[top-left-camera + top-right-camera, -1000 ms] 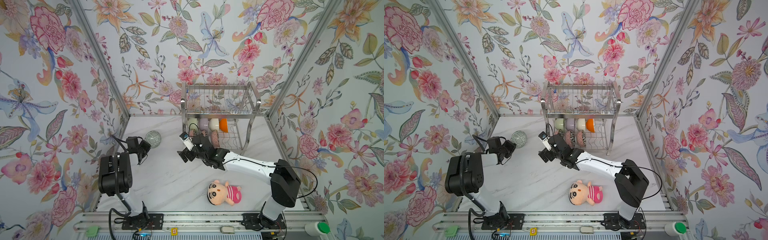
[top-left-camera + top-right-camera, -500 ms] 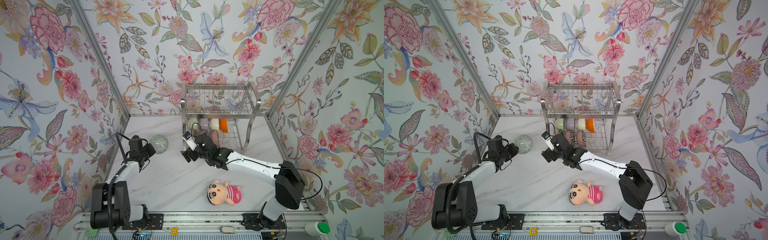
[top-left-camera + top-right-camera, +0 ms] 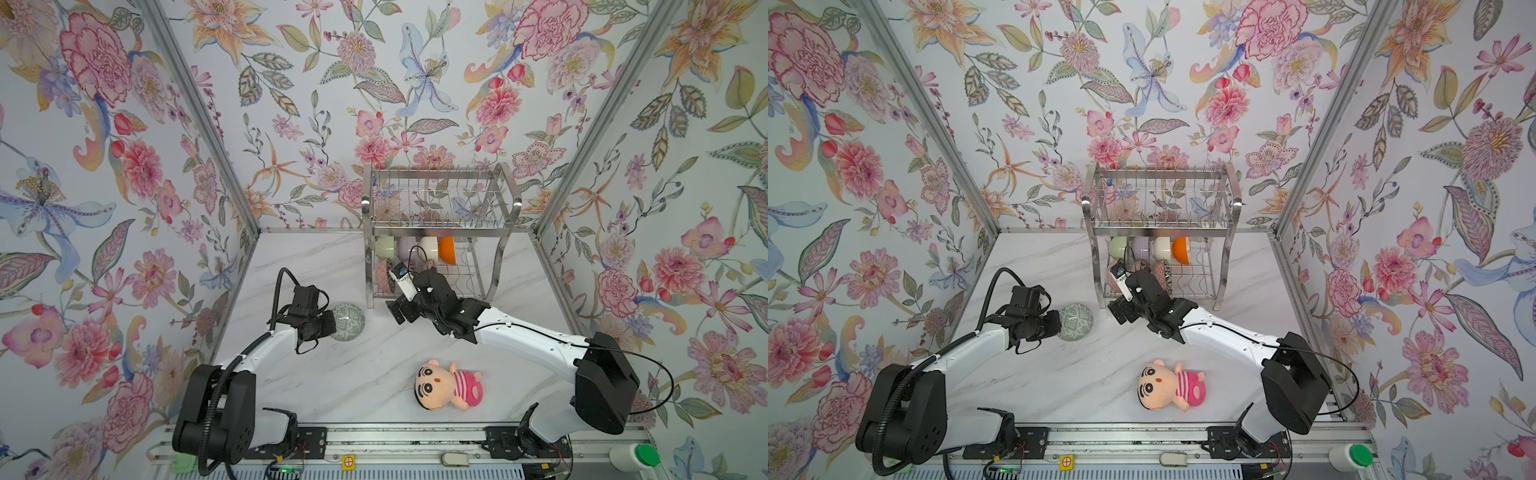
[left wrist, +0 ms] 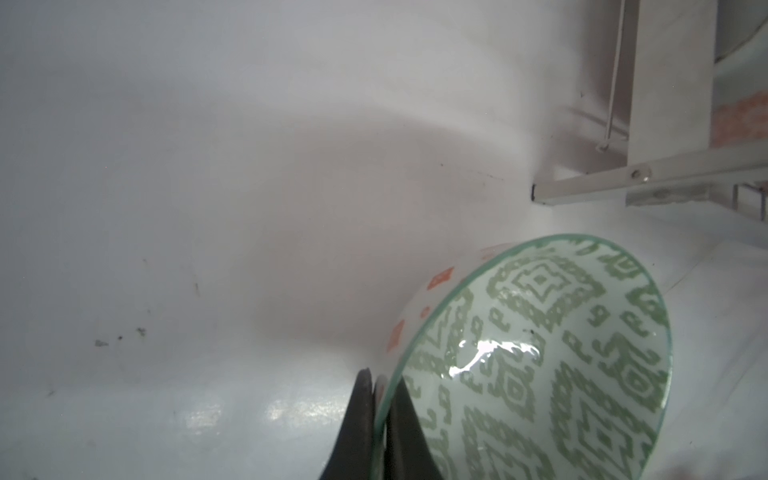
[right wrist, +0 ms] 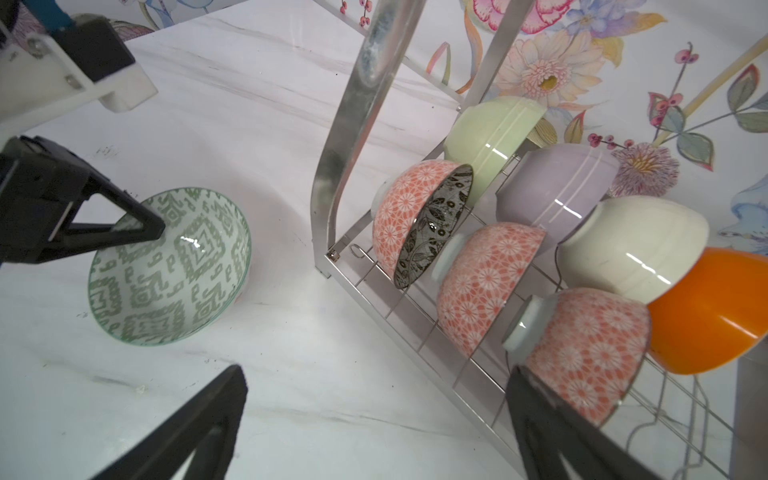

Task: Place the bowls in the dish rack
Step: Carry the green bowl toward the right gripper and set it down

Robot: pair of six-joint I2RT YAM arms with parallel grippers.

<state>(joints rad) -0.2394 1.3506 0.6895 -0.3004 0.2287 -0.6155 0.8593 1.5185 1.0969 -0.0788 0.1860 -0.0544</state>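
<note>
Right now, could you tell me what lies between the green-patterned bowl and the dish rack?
Only bare marble tabletop lies between the green-patterned bowl and the dish rack; the right wrist view shows it.

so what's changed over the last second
The left gripper, shut on the green-patterned bowl by its rim, moved it right and downward in both top views, toward the dish rack's front, as its arm unfolded. The right gripper drifted slightly right, staying open. The racked bowls and the doll stayed put.
</note>
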